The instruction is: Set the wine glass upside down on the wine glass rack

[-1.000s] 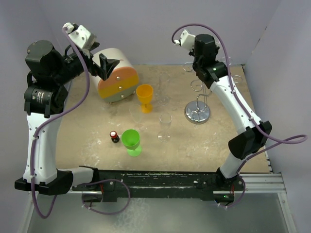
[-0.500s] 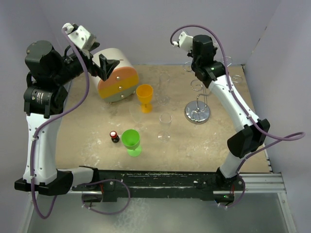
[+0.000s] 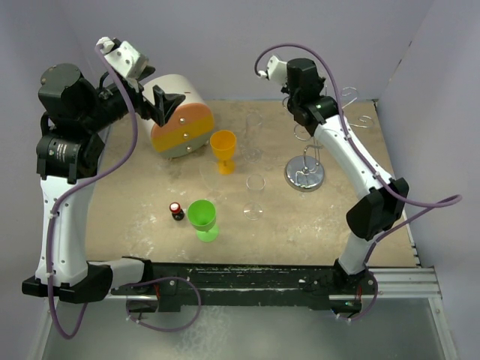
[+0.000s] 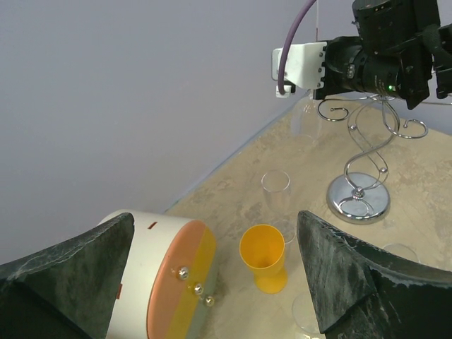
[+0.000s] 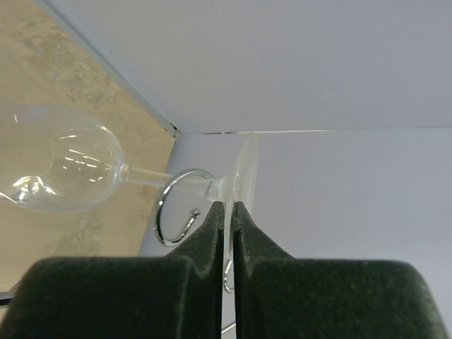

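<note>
At the far right, over the wine glass rack [image 3: 305,174], my right jaws pinch the wine glass [image 5: 70,169] by its foot. The stem runs crosswise to the jaws, crossing a rack loop [image 5: 169,212]; inside or beside, can't tell. Left jaws are wide, well apart.

The table [image 3: 135,202] is mottled beige. There is an orange cup [image 3: 223,144] and a green cup [image 3: 202,217]. The box [image 3: 178,105] is cream with orange and yellow bands, the wine glass [image 5: 70,169] clear, the rack [image 3: 305,175] silver.
</note>
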Tool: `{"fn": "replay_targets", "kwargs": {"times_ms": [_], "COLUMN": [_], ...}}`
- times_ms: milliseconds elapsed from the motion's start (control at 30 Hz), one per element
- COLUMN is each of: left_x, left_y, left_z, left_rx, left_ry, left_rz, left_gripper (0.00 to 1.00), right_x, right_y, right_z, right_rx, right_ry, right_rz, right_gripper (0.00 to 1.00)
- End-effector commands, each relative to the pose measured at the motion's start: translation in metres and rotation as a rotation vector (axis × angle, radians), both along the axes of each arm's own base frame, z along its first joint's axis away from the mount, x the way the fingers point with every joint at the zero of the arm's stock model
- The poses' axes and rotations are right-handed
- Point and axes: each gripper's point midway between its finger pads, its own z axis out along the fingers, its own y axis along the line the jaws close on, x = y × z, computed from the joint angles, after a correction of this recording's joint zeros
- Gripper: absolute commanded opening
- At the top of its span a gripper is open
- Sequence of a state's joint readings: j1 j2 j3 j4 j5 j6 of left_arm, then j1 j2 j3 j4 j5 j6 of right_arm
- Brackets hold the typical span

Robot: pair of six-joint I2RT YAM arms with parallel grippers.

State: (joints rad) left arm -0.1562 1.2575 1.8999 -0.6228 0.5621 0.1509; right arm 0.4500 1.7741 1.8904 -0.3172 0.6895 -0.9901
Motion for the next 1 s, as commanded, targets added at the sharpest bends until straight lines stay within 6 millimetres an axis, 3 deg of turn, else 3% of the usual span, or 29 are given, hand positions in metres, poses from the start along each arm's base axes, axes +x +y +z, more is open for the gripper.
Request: {"fn": "replay_targets", "kwargs": {"times_ms": [0,967], "left_x": [-0.008,-0.007], "left_y": [0.002,-0.001], "left_z": [0.014,0.015], "left_rx": [0.001,-0.004], "left_ry": [-0.063,-0.058], "left_rz": [-0.010,-0.027], "left_gripper": [0.99,0.99], "right_x": [-0.004,-0.014], "right_y": [0.004,0.014], "right_z": [0.027,0.012], "right_rx": [0.055,0.110], "right_ry": [-0.078,-0.022], "right_rz": [-0.012,-0.008], "right_gripper": [0.00,0.02]}}
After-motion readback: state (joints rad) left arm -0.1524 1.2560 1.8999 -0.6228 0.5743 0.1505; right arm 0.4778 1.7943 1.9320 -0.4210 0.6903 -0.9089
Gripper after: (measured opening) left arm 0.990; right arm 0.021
